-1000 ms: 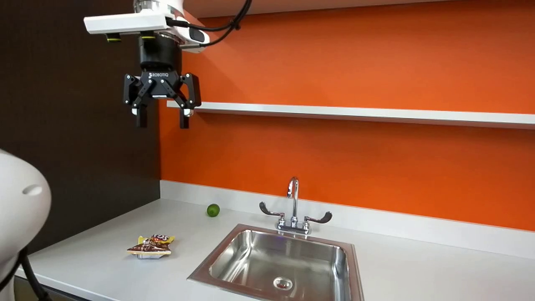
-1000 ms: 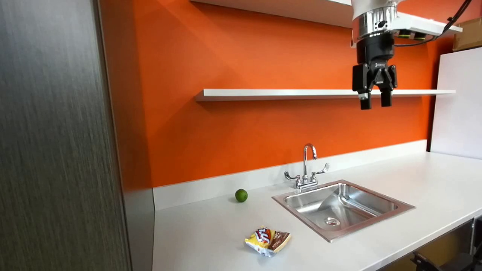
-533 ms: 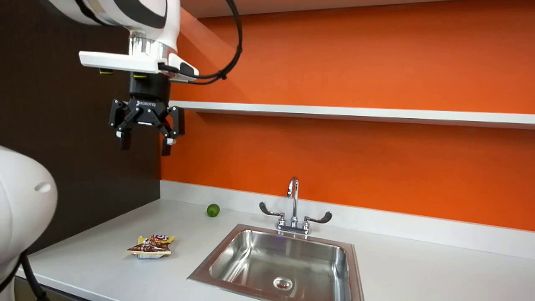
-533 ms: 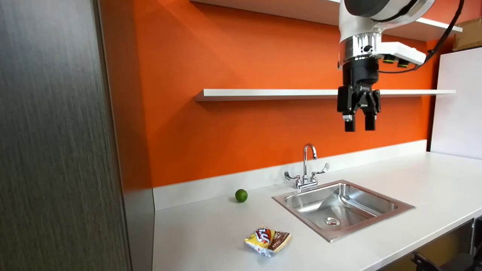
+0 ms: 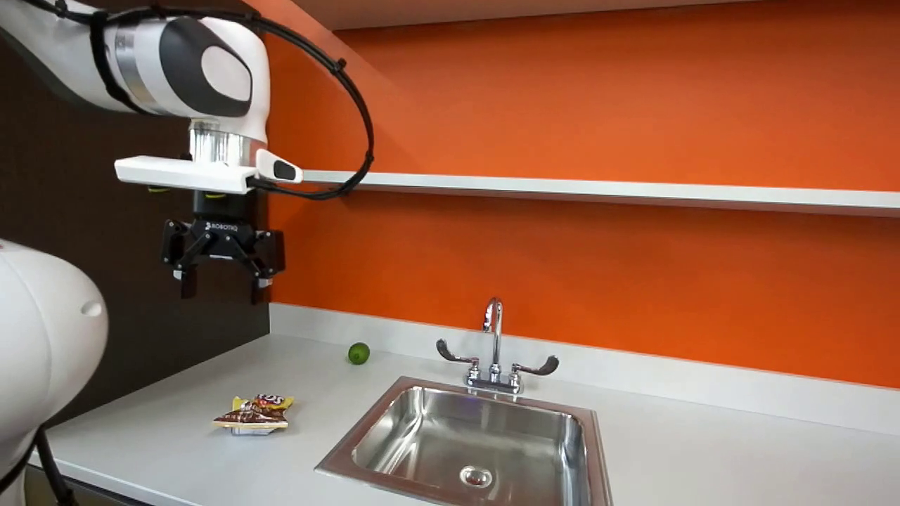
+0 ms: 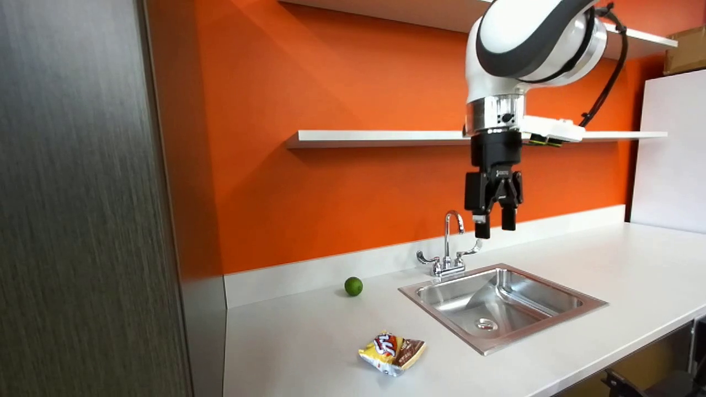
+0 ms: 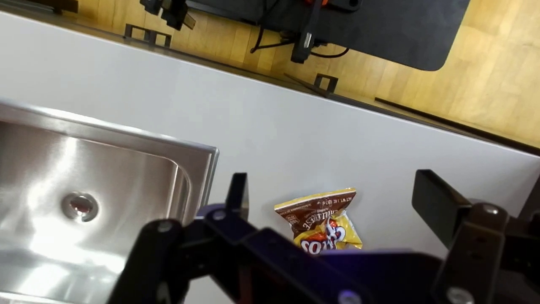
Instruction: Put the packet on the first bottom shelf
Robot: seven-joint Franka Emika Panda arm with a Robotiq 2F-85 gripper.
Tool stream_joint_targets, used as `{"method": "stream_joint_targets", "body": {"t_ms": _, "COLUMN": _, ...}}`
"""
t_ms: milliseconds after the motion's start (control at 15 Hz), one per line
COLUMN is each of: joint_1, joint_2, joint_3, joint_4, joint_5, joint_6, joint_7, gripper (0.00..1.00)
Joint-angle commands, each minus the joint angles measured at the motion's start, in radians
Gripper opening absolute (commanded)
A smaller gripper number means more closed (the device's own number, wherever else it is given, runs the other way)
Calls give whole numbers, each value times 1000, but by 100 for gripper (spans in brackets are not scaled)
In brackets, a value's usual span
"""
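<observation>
The packet [image 7: 324, 219] lies loose on the counter [image 6: 309, 336], well below my jaws, presumably not picked yet. Jaws wide, nothing between, likely to straddle it; it's part-hidden in wrist view, so I can't judge alignment. Count: one packet; one green ball [image 5: 358, 353], below; one lower shelf [image 5: 605, 189] (target), one upper shelf [image 6: 419, 12], both higher than jaws.

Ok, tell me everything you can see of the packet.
The packet is a shiny, foil-like bag, brown at one end, yellow at the other, with white lettering, some red, a yellow strip along the brown edge and a pale underside. It lies crumpled on the counter, beside the sink. Only the counter touches it; the open gripper hangs clear above it.
</observation>
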Motion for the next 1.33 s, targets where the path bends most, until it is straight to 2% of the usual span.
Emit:
{"method": "stream_joint_targets", "body": {"t_ms": 0, "joint_1": 24, "joint_2": 95, "joint_3": 48, "joint_4": -39, "joint_5": 6, "joint_6": 160, "joint_7": 21, "gripper": 100}}
{"method": "stream_joint_targets", "body": {"t_ms": 333, "joint_1": 23, "joint_2": 276, "joint_3": 76, "joint_4": -38, "joint_5": -14, "joint_6": 377, "joint_7": 40, "gripper": 100}}
{"method": "stream_joint_targets", "body": {"t_ms": 667, "joint_1": 11, "joint_2": 453, "joint_3": 86, "joint_4": 0, "joint_5": -37, "joint_6": 535, "joint_7": 62, "gripper": 100}}
{"method": "stream_joint_targets", "body": {"t_ms": 933, "joint_1": 7, "joint_2": 576, "joint_3": 94, "joint_4": 50, "joint_5": -64, "joint_6": 601, "joint_7": 89, "gripper": 100}}
{"method": "stream_joint_targets", "body": {"t_ms": 1267, "joint_1": 20, "joint_2": 697, "joint_3": 122, "joint_4": 130, "joint_5": -108, "joint_6": 615, "joint_7": 136, "gripper": 100}}
